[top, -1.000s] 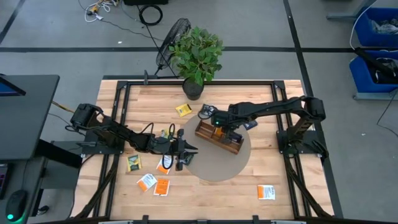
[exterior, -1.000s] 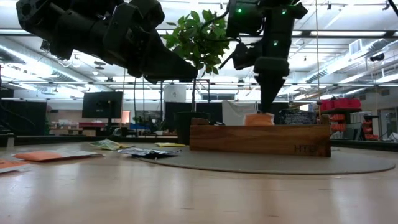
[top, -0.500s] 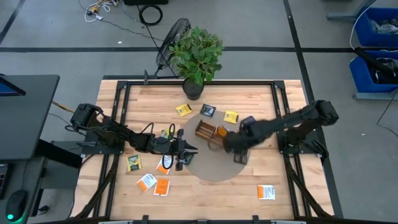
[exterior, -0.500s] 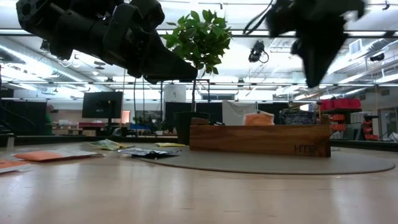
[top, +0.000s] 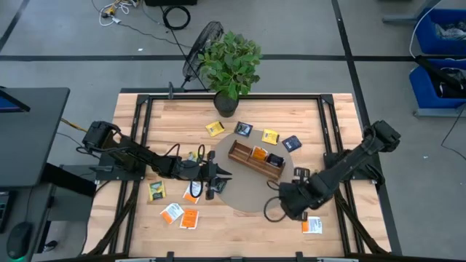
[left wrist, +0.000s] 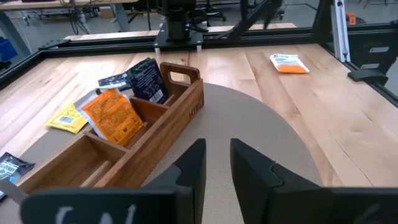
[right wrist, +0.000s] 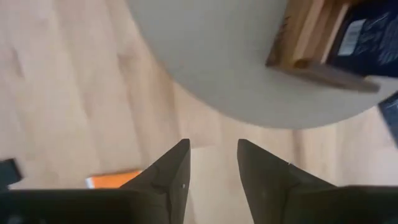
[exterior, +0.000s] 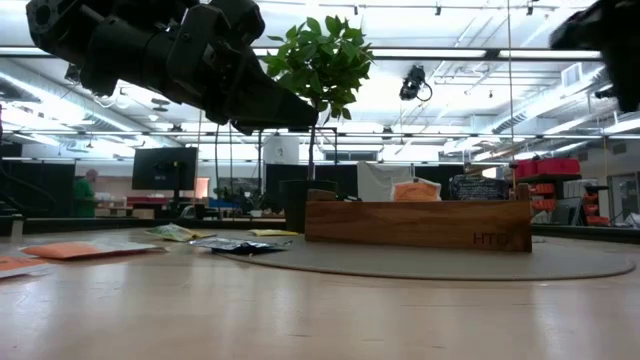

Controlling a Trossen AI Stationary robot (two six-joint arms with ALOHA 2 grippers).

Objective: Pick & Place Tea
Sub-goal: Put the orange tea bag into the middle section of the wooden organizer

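A long wooden box (top: 255,159) lies on a round grey mat (top: 247,193), with an orange tea packet (top: 258,153) and a dark blue one (top: 274,159) standing in its compartments. Loose tea packets lie around it: yellow (top: 214,128), dark blue (top: 243,129), yellow (top: 270,136), dark blue (top: 292,143), green (top: 156,191) and white-with-orange (top: 312,225). My right gripper (top: 285,204) hangs open, pointing down, over the mat's near right edge, with nothing between its fingers (right wrist: 180,171). My left gripper (top: 227,177) waits open at the mat's left edge, aimed at the box (left wrist: 124,134).
A potted green plant (top: 230,65) stands at the table's far edge. More packets (top: 182,215) lie on the near left of the table. Black frame rails (top: 342,211) run along the table's sides. Bare wood (right wrist: 81,93) shows beside the mat under my right gripper.
My right gripper has swung from above the box toward the table's near right corner, rising a little and rolling about its own axis. The orange packet stays standing in the box.
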